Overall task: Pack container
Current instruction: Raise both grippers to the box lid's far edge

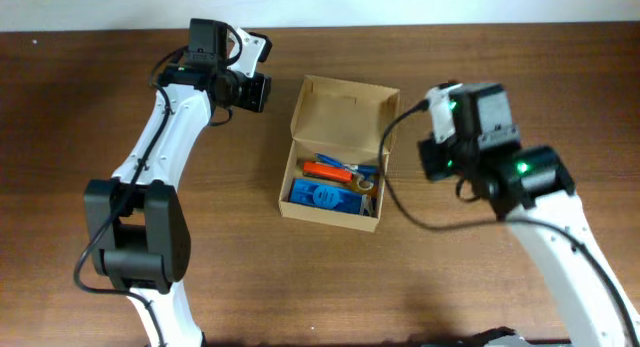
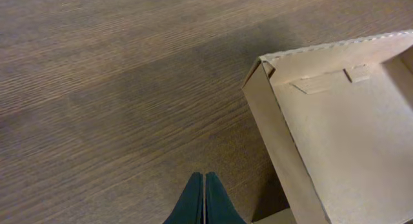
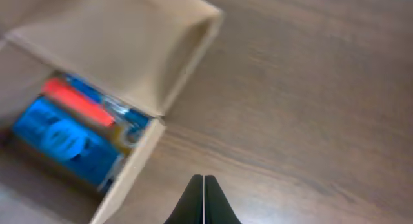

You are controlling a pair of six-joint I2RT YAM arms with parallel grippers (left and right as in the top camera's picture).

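Note:
The container (image 1: 341,108), a tan cardboard box, stands open in the middle of the table with its flap lid raised at the back. Inside lie a blue packet (image 1: 326,197), an orange item (image 1: 324,170) and other small stationery. My left gripper (image 1: 257,91) is shut and empty, just left of the lid. In the left wrist view its fingertips (image 2: 204,177) hover over bare wood beside the lid (image 2: 335,140). My right gripper (image 1: 433,159) is shut and empty, right of the box. In the right wrist view its fingertips (image 3: 203,179) are over wood next to the box wall (image 3: 129,172), with the blue packet (image 3: 61,139) visible inside.
The brown wooden table (image 1: 480,277) surrounds the box. A black cable (image 1: 400,202) from the right arm hangs close to the box's right side. A white wall runs along the table's far edge (image 1: 400,7).

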